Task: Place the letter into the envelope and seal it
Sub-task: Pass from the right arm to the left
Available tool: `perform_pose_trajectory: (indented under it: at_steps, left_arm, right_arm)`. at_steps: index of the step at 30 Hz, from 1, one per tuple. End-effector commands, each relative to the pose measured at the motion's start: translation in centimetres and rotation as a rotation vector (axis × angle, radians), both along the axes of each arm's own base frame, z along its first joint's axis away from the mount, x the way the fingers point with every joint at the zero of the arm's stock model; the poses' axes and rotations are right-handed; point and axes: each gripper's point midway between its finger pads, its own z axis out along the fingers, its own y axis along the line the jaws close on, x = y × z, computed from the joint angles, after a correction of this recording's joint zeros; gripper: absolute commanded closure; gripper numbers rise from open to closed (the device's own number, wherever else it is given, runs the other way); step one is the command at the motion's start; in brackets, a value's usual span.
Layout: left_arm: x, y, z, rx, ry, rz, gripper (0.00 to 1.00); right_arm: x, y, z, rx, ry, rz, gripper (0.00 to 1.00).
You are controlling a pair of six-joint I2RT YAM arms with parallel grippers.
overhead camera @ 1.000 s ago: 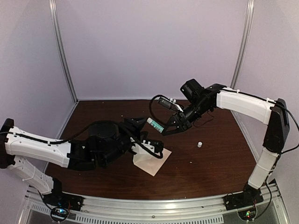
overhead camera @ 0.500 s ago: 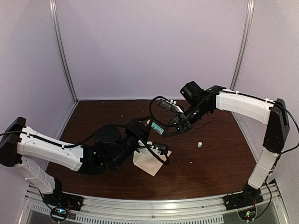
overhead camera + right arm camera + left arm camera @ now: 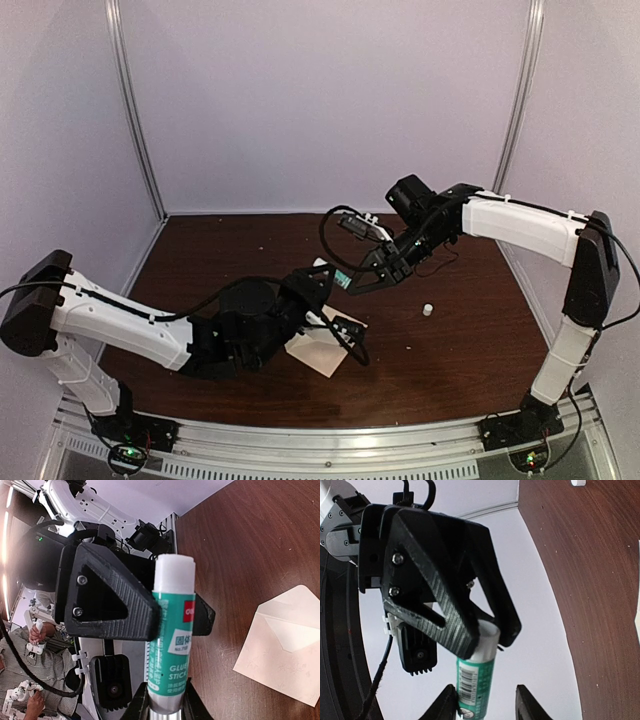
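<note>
The glue stick (image 3: 172, 630) hangs above the worktop (image 3: 460, 350) like a bridge between the two arms. The right jaws are clamped tight on one end of it. Its long axis points straight away from them into the left jaws, which straddle the other, white end. The left jaws stand partly apart: in the left wrist view one fingertip (image 3: 447, 705) lies against the tube while a gap shows beside the other, so they do not grip it yet. This looks like a handover, or a pull along the tube's axis, and it calls for the left jaws to pinch squarely across that axis. The envelope (image 3: 272, 655) lies flat on the worktop with its pointed flap open, below the two grippers. The letter does not show as a separate sheet, and I cannot tell whether it is already inside.
</note>
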Motion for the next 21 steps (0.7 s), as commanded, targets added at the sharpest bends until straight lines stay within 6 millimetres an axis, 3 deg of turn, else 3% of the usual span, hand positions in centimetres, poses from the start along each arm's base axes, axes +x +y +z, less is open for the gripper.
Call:
perform_pose_trajectory:
  at_steps: [1,9,13,17,21]
  left_arm:
    - [0.1,-0.9,1.6,-0.039,-0.037,0.006,0.62]
    - [0.4,-1.2,1.6,-0.055,-0.02,0.027,0.82]
    - [0.6,-1.5,1.8,-0.098,0.052,0.036,0.87]
    - [1.2,-1.5,1.8,-0.255,0.337,0.039,0.89]
    - [1.6,-1.4,2.2,-0.481,0.829,-0.042,0.89]
  right_arm:
    - [-0.8,0.3,0.3,0.032,0.03,0.031,0.81]
    - [-1.0,0.1,0.4,0.031,0.029,0.033,0.79]
    - [-0.6,-0.3,0.9,0.016,-0.011,0.026,0.66]
    - [1.3,-2.6,3.7,0.018,-0.186,0.029,0.53]
    - [3.9,-5.5,5.0,-0.012,-0.331,-0.014,0.51]
